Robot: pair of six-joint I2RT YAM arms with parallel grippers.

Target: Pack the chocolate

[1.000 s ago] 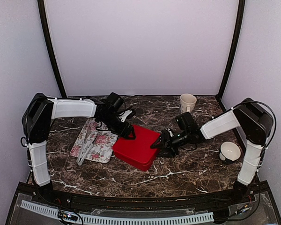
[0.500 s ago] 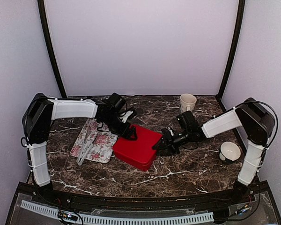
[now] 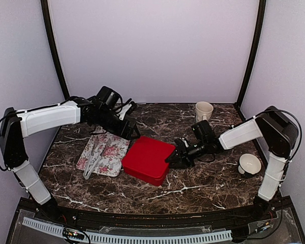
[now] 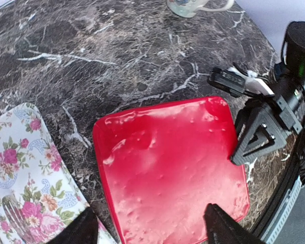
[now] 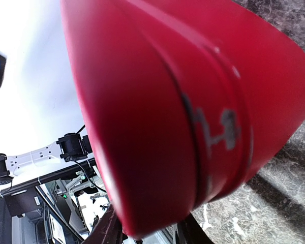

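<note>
A red box (image 3: 146, 158) with its lid on lies mid-table; it also shows in the left wrist view (image 4: 168, 168) and fills the right wrist view (image 5: 168, 101). No chocolate shows in any view. My left gripper (image 3: 128, 130) hangs open and empty above the box's back left, its fingertips wide apart (image 4: 150, 230). My right gripper (image 3: 171, 158) is at the box's right corner, with a finger on either side of that corner (image 5: 147, 231).
A floral cloth (image 3: 102, 152) with grey tongs (image 3: 94, 160) on it lies left of the box. A cream mug (image 3: 203, 111) stands at the back right. A white bowl (image 3: 249, 163) sits near the right arm's base.
My left gripper has let go of the box's back left edge and risen up and to the left. The box's lid sits flatter. My right gripper has barely moved.
</note>
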